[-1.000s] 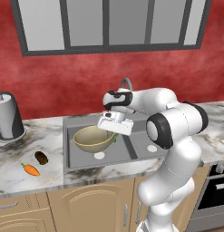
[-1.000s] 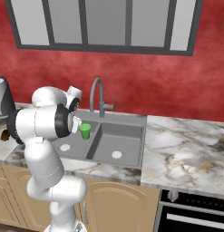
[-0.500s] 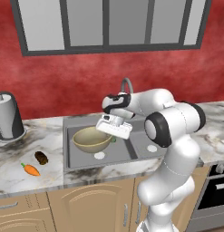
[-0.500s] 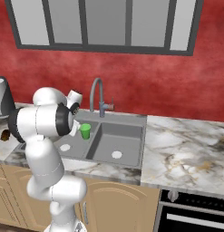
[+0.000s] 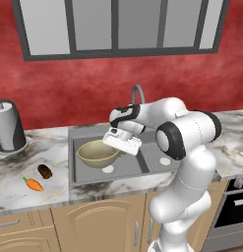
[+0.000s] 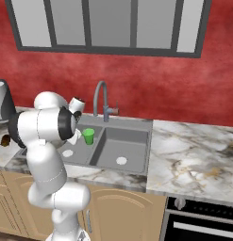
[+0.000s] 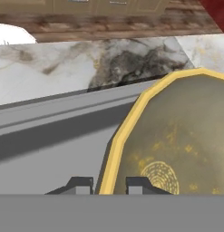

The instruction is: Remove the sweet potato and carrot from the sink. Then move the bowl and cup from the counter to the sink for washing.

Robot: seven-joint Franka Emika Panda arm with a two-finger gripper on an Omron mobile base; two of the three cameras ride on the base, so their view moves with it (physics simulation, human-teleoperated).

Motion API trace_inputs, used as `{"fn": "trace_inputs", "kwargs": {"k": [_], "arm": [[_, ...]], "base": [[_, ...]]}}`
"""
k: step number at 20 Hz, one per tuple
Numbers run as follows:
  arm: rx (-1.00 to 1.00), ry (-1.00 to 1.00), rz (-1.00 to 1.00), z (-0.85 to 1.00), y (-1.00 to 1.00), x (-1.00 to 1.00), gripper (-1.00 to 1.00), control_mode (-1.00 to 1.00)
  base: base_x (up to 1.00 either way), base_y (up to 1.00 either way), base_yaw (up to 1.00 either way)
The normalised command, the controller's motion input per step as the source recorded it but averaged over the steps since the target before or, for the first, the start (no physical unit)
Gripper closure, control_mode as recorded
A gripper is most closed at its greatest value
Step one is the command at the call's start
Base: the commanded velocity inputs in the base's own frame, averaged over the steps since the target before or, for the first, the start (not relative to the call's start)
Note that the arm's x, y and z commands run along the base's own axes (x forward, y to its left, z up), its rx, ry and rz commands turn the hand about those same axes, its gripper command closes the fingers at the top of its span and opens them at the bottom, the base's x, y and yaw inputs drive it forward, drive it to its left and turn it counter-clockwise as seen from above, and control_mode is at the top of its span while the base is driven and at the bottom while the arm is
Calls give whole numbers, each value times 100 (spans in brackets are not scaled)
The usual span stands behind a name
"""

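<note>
End effector (image 7: 109, 185) is clamped on the bowl's (image 5: 97, 153) yellow rim: in the hand view one dark fingertip (image 7: 79, 185) sits outside the rim and the other inside, with the rim between them. From the left base view the bowl hangs over the left basin of the sink (image 5: 91, 174), above the white drain, with the white hand at its right edge; whether it touches the basin floor I cannot tell. The bowl's olive inside faces up and looks a little tilted.

On the right base view the green cup (image 6: 88, 136) stands upright in the sink (image 6: 132, 155), by the divider between the two basins and just right of the hand; which basin it stands in I cannot tell. The grey faucet (image 6: 101, 98) rises behind it at the back of the sink.

Out on the desk (image 5: 24, 184), left of the sink, the sweet potato (image 5: 44, 171) lies near the carrot (image 5: 33, 184), the carrot nearer the front edge, the two apart. A paper towel roll stands at the far left against the red wall. To the right of the sink the marble runs on above a dark oven (image 6: 203, 221).
</note>
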Motion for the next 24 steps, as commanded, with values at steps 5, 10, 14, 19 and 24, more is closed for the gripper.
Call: {"fn": "trace_inputs", "kwargs": {"k": [5, 10, 14, 19, 24], "arm": [[0, 0, -7, -14, 7, 0, 100, -100], [0, 0, -5, -15, 0, 0, 100, -100], [0, 0, -4, -16, 2, 0, 100, -100], [0, 0, -2, -16, 5, 1, 100, -100], [0, 0, -1, -15, 6, 6, 100, -100]], "base": [[0, 0, 0], [0, 0, 0], [0, 0, 0], [0, 0, 0], [0, 0, 0]]}}
